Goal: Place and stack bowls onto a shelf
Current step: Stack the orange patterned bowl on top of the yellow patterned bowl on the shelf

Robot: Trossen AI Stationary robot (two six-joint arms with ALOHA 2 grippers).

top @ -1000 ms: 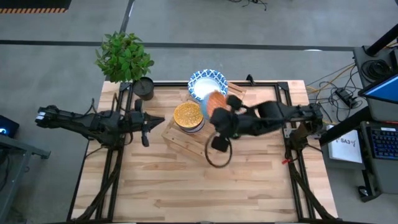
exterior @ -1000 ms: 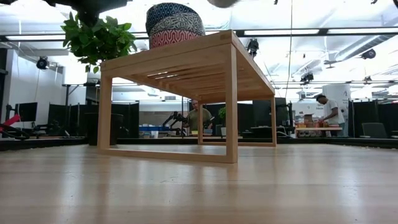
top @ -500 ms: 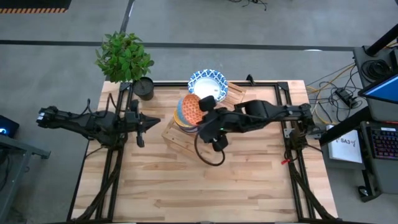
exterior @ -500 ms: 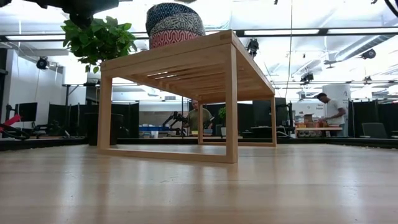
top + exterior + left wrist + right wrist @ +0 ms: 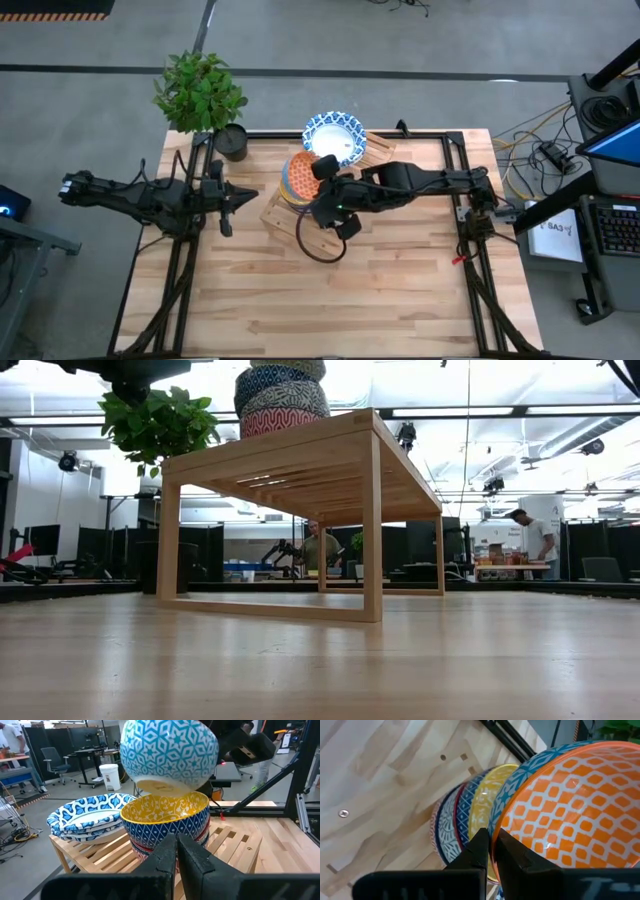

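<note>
An orange bowl (image 5: 303, 172), teal-and-white patterned outside (image 5: 170, 752), hangs tilted over a stack of small bowls (image 5: 292, 188) whose top one is yellow inside (image 5: 165, 810). The stack stands on the slatted wooden shelf (image 5: 283, 220). My right gripper (image 5: 315, 185) is shut on the orange bowl. Beside the stack, nested white bowls with blue rims (image 5: 335, 135) rest on the shelf's far end. My left gripper (image 5: 245, 195) waits shut at the table's left, level, pointing at the stack. In the low view the stack (image 5: 280, 395) shows on the shelf top (image 5: 300, 465). My right gripper holds the orange bowl by its rim (image 5: 496, 832), one finger inside the bowl and one outside. The fingers slant down from the table's right. The bowl is tilted, its mouth turned toward the gripper, its lower side just over the yellow bowl's mouth (image 5: 160, 785); whether they touch, I cannot tell.
A potted plant (image 5: 200, 90) in a dark pot (image 5: 231, 142) stands at the table's far left corner. Bare tabletop (image 5: 320, 300) lies in front of the shelf. People and desks show in the room beyond the table.
My right gripper has gone toward the table's left and a little down, rolling about its own line. The orange bowl has come from beside the white bowls to over the stack of small bowls and has turned with the gripper.
</note>
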